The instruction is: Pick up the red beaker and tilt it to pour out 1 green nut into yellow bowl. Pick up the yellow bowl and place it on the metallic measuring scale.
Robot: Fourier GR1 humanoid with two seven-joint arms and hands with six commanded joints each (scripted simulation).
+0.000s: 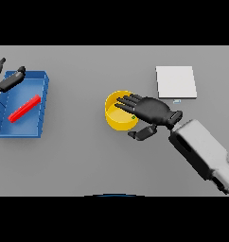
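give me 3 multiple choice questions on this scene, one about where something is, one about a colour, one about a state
1. Where does the red beaker lie?
A. inside the blue tray
B. on the measuring scale
C. inside the yellow bowl

2. What colour is the bowl under the right hand?
A. blue
B. yellow
C. white

3. How is the right hand?
A. curled into a fist beside the scale
B. fingers spread over the bowl, thumb beside its wall
C. resting flat inside the tray

Answers:
1. A: the red beaker lies on its side on the floor of the blue tray at the left, near the left hand.
2. B: the yellow bowl sits left of the pale measuring scale.
3. B: the right hand reaches over the bowl's rim, its fingers extended, not yet closed on it.
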